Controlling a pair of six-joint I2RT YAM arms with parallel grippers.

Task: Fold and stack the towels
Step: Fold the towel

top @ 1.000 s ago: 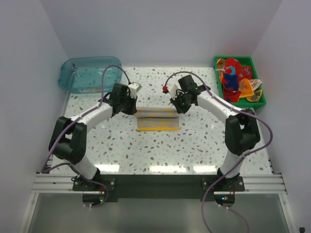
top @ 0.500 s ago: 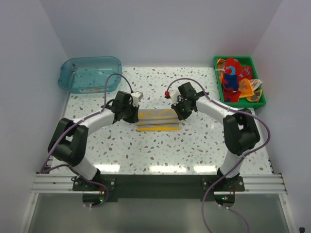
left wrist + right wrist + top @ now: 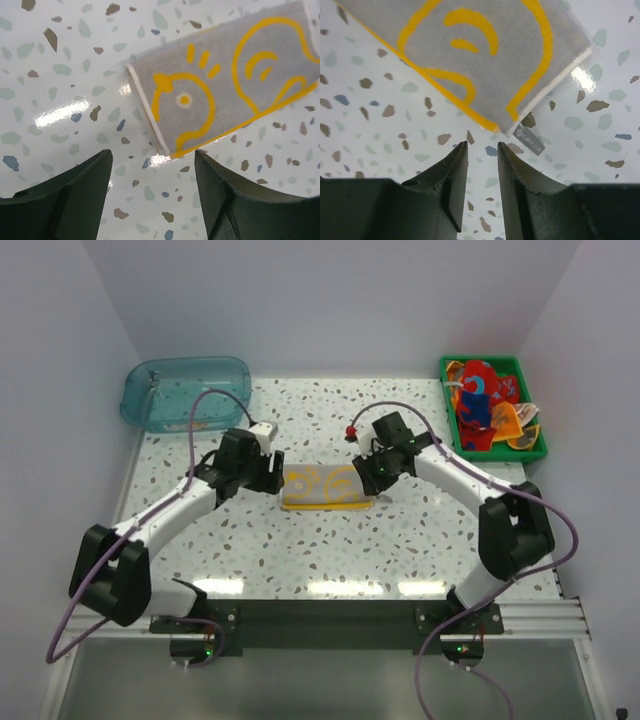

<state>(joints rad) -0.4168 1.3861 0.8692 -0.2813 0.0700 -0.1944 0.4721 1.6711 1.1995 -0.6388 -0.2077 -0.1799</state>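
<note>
Table point(image 3: 330, 550), terrazzo top, seen from above.

Folded towel point(image 3: 322, 487): light grey with a yellow duck print, lying flat near the table's middle as a narrow rectangle. Long sides run left to right. A yellow border shows along its near edge. Nothing is stacked on it.

Left gripper point(image 3: 270, 479): low over the table, just beside the towel's left end. In the left wrist view the fingers point(image 3: 65, 195) stand wide apart with only bare tabletop between them. The towel's short end point(image 3: 150, 115) lies just ahead of the tips and is not touched. Released, holding nothing.

Right gripper point(image 3: 374, 478): low at the towel's right end, mirroring the left. In the right wrist view the fingers point(image 3: 447, 185) are parted by a narrow gap with nothing in it. The towel's corner lies just ahead of the tips, clear of them. A small grey label point(image 3: 529, 140) sticks out from under that corner onto the table. Let go, though barely spread.

Green tray point(image 3: 494, 361): far right corner of the table. It holds the other towels point(image 3: 485, 405) in a loose, unfolded heap of red, blue, orange and peach. Individual cloths are hard to tell apart.

Clear blue tub point(image 3: 185, 392): far left corner, well apart from the folded towel.
</note>
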